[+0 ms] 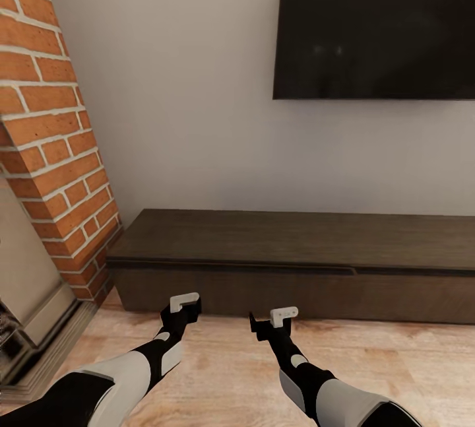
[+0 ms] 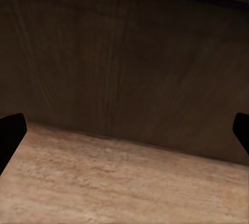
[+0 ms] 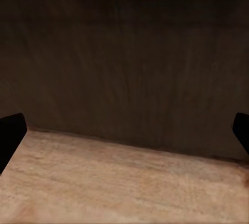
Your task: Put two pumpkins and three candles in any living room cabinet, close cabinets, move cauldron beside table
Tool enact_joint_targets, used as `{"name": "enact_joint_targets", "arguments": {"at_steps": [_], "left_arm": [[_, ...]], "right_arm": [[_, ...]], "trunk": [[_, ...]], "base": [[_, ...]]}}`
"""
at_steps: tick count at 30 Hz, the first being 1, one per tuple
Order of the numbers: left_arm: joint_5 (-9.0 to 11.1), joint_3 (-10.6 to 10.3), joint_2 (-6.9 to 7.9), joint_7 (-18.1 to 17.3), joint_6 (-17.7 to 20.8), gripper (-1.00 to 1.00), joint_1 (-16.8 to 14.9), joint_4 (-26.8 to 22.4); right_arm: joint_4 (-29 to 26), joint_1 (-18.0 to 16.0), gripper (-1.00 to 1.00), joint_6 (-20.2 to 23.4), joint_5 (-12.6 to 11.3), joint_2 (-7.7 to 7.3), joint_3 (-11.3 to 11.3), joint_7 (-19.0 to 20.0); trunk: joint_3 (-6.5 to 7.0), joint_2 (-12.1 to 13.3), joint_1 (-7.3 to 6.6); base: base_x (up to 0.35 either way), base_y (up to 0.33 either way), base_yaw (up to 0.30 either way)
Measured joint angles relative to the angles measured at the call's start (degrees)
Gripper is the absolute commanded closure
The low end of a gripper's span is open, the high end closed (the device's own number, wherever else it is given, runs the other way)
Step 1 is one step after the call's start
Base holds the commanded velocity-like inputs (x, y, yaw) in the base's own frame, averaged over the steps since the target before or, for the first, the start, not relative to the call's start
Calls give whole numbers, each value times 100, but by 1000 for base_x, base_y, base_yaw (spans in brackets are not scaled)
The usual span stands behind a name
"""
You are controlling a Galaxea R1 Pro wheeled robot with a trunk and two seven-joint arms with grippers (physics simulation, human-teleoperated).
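Both hands, left hand [image 1: 187, 311] and right hand [image 1: 269, 323], are spread empty just before the cabinet [image 1: 297, 262]; its closed front could be rammed if approached further.

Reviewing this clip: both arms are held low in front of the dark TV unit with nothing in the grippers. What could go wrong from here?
1. Both the left gripper and right gripper sit low, close to the cabinet front; driving forward could ram them into it.
2. The drawer fronts look flush, with no handle visible, so opening one may slip.
3. The brick fireplace crowds the left arm's side when turning.
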Motion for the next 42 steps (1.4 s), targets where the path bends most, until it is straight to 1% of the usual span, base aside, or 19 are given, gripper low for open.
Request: {"name": "enact_joint_targets", "arguments": {"at_steps": [14, 24, 32, 42], "left_arm": [[6, 3, 0, 0, 16, -100, 2, 0], [9, 4, 0, 0, 18, -100, 0, 0], [8, 4, 0, -3, 27, -100, 0, 0], [10, 4, 0, -3, 27, -100, 3, 0]], "right_arm": [[0, 0, -100, 1, 0, 0, 0, -2], [0, 0, -100, 3, 0, 0, 1, -3], [2, -1, -100, 1, 0, 0, 1, -2], [4, -1, -100, -5, -2, 0, -4, 3]], "trunk": [[125, 0, 0], [214, 0, 0], [280, 0, 2], [292, 0, 1]], "base": [[0, 0, 64], [-5, -13, 14], [-120, -196, 0], [-135, -279, 0]]}}
